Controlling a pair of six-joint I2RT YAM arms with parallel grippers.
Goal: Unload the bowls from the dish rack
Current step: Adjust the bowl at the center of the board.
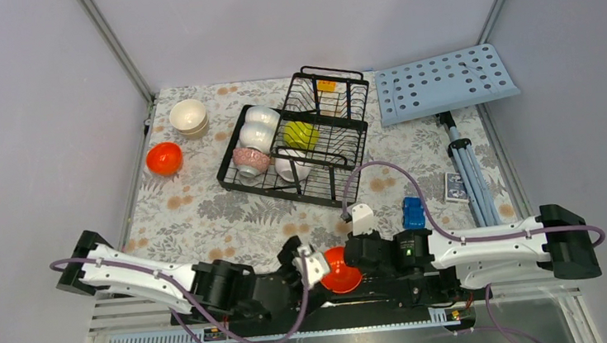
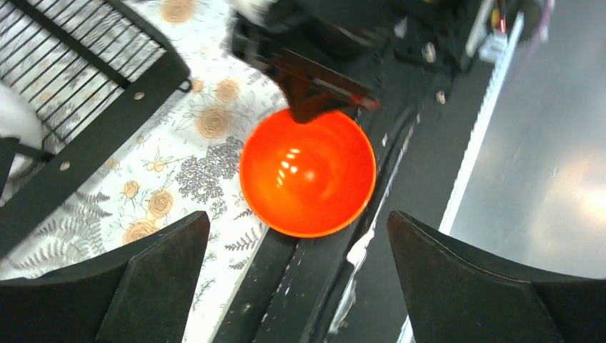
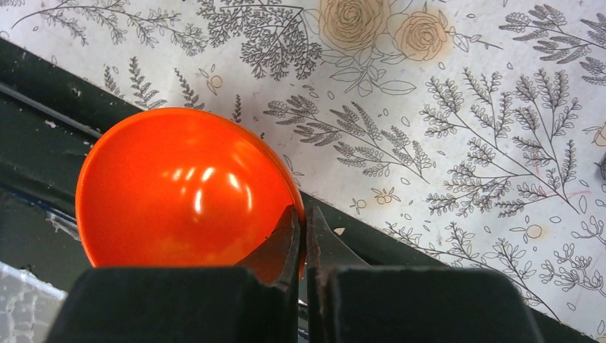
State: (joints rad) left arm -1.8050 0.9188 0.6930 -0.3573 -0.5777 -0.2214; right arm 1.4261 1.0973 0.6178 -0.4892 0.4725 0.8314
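My right gripper (image 1: 352,268) is shut on the rim of a glossy orange bowl (image 1: 340,270) at the table's near edge, between the two arms; it shows in the right wrist view (image 3: 182,193) and the left wrist view (image 2: 307,173). My left gripper (image 1: 312,264) is open, its jaws wide apart just short of that bowl. The black dish rack (image 1: 342,172) holds two white bowls (image 1: 259,126), a pink-speckled bowl (image 1: 251,159), a yellow-green bowl (image 1: 300,134) and another white bowl (image 1: 292,169). A second orange bowl (image 1: 164,158) and stacked cream bowls (image 1: 188,117) sit on the table at the left.
A light-blue perforated board (image 1: 442,83) on a tripod (image 1: 467,165) stands at the back right. A blue object (image 1: 412,211) and a small card box (image 1: 455,187) lie to the right. A small orange item (image 1: 326,86) sits in the rack's raised basket.
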